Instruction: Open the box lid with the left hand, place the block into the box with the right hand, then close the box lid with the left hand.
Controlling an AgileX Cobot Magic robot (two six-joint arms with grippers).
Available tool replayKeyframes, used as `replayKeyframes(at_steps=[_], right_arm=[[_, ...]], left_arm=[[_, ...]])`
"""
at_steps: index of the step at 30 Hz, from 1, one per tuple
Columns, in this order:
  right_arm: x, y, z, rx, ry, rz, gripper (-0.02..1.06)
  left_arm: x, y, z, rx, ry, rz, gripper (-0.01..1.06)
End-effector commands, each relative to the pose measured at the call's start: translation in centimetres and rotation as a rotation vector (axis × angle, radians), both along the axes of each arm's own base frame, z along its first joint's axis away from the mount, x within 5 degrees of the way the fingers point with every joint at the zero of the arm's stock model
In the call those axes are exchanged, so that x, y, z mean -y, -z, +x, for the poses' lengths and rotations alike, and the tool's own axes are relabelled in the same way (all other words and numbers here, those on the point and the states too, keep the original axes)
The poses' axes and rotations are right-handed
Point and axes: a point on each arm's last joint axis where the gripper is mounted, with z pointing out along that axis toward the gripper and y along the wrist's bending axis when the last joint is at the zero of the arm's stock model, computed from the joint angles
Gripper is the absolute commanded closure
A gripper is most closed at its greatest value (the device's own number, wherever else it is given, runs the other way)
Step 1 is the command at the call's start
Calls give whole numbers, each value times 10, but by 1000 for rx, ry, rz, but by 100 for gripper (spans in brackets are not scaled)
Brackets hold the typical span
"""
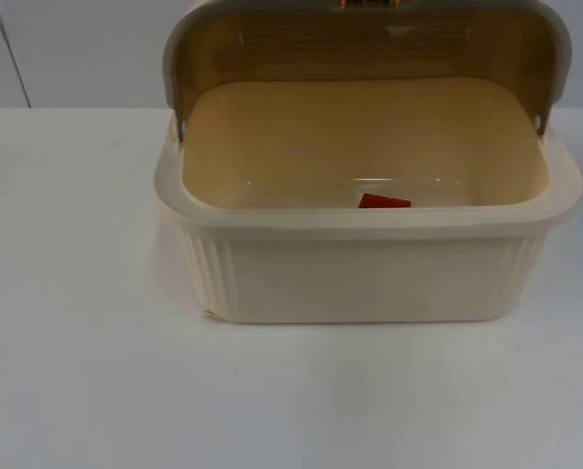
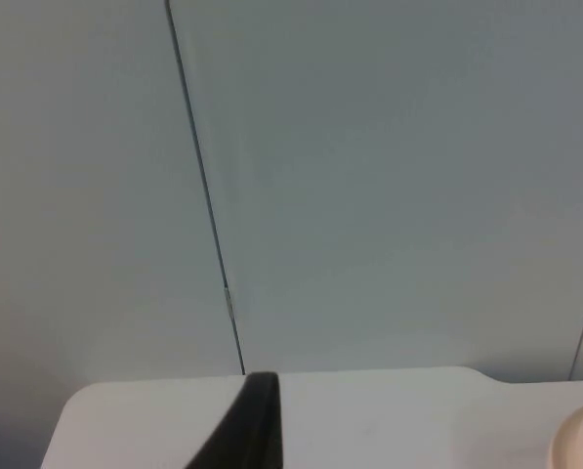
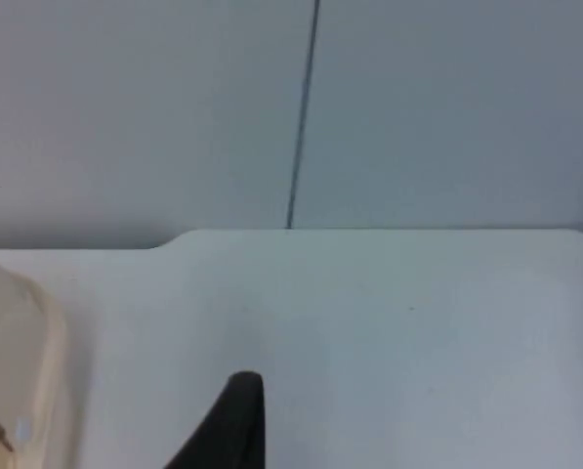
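The block lies inside the box, against its front wall. The lid stands open at the back. Closing it comes next, probably; neither gripper's jaw state can be told.

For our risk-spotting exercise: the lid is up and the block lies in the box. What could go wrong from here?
The red block sits against the box front wall, so it is easy to miss when checking. The raised lid hinges at the rear; a left gripper coming in from the table's edge could push the box instead of closing it.
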Motion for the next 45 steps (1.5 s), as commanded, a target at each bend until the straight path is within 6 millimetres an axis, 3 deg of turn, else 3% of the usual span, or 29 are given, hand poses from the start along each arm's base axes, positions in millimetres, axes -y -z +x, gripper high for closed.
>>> replayKeyframes(at_steps=[1, 9, 14, 29, 45], right_arm=[[0, -4, -11, 18, 5, -10, -1], [-6, 31, -26, 34, 4, 80, -1], [-10, 47, -22, 49, -15, 142, -1], [-11, 53, -13, 15, -40, 64, -1], [-11, 52, -12, 29, -35, 71, -1]], left_arm=[[0, -2, -1, 2, -4, -13, 0], [0, -1, -1, -2, -3, -34, 0], [1, -1, -1, -3, 0, -44, 0], [-4, 9, -5, -125, -47, 1, 0], [-4, -3, 3, 28, -23, 81, 0]])
